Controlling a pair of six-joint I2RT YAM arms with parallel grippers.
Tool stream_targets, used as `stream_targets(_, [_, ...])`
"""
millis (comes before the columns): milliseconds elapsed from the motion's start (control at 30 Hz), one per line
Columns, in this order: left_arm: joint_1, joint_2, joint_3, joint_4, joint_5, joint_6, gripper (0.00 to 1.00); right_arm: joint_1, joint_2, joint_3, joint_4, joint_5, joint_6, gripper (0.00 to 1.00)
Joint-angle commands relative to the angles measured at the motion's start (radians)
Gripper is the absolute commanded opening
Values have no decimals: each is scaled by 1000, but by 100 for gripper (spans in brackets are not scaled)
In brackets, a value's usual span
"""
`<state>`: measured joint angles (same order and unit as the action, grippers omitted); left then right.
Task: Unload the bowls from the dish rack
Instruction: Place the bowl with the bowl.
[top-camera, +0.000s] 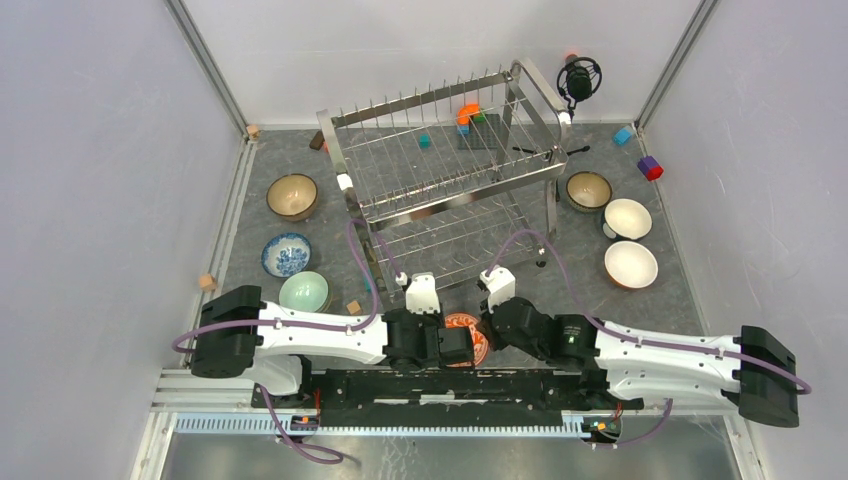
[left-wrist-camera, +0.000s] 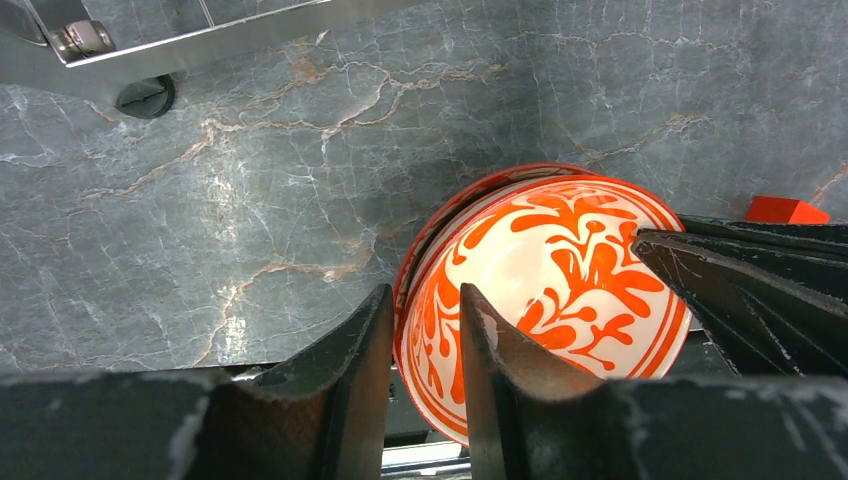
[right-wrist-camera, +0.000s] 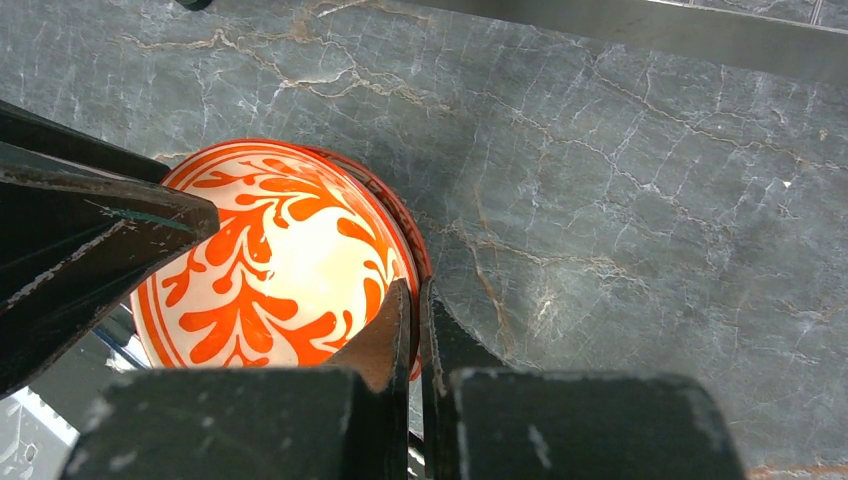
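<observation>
The red-and-white floral bowl sits upright on the marble table by the near edge, between both grippers. My left gripper is open and straddles the bowl's left rim, one finger outside and one inside, with slack around the rim. My right gripper is shut, its tips pinching the bowl's right rim. Behind them stands the steel dish rack, and no bowl shows on its wire tiers.
On the left lie a tan bowl, a blue-and-white bowl and a pale green bowl. On the right are a brown bowl and two white bowls. Small coloured blocks and a microphone stand at the back.
</observation>
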<state>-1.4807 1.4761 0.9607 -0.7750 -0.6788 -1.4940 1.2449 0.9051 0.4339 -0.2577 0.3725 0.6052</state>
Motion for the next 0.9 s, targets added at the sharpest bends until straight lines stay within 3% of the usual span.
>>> stream_targets(0, [2,-19,-4,4,-55,43,38,-11,25,45,-77,-49,-10,0])
stream_targets(333, [3,-15,-3,3,-53,44,38,-20,36,48,-86,-66,-13,0])
stream_targets(567, [2,-31,-4,5,-56,61,38,-20,-5,58,-84,-45,-21,28])
stream_targets(733, [3,-35,3,3,-51,78,40,-20,-14,70,-90,-41,-29,41])
stream_targets(867, [3,-49,5,5,-50,94,48,-19,-29,77,-93,-42,-34,45])
